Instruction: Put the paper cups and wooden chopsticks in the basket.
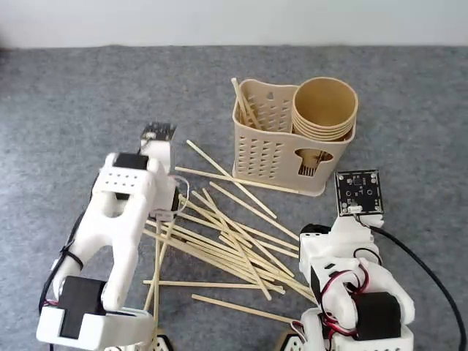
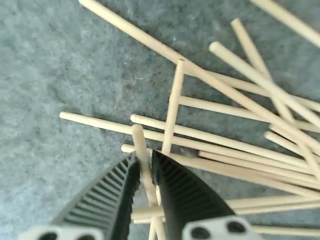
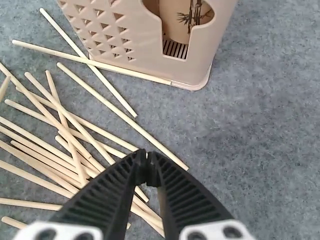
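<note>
Likely light, stiff and slick, the pale wooden chopsticks [image 1: 241,248] lie strewn across the grey carpeted desk [image 1: 66,95]. The left jaws clench one near its tip; the right jaws are closed, empty. A mid-shaft grip should hold steadier.

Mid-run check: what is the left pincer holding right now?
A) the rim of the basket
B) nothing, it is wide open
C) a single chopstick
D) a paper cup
C: the left wrist view shows the left pincer shut with one chopstick pinched in it.
</note>
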Tool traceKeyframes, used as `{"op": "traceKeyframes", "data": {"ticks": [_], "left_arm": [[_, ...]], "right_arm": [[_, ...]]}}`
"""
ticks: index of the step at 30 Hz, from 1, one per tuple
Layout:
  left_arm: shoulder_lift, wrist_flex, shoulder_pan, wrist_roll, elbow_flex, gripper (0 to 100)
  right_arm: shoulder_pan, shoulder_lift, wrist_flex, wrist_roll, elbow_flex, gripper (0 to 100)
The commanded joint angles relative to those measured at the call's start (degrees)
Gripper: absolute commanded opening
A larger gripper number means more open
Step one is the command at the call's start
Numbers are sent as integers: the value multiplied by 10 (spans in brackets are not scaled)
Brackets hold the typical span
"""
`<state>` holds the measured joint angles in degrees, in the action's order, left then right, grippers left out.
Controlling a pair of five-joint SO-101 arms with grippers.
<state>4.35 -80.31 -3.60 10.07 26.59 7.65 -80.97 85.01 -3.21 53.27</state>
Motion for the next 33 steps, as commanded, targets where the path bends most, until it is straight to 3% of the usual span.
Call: {"op": "traceKeyframes", "data": {"ticks": [1, 18, 21, 26, 33], "left_arm": [[2, -45, -4, 3, -111, 13], [1, -126, -4, 4, -579, 13], [-1, -122, -12, 40, -684, 13], [-4, -52, -49, 95, -810, 13], [-19, 98, -109, 146, -803, 13]], "right_arm": [[-6, -2, -13, -6, -3, 15], [-6, -2, -13, -6, -3, 15], [-6, -2, -14, -6, -3, 15], [-3, -2, -15, -6, -3, 15], [-5, -2, -13, -6, -3, 15]]}}
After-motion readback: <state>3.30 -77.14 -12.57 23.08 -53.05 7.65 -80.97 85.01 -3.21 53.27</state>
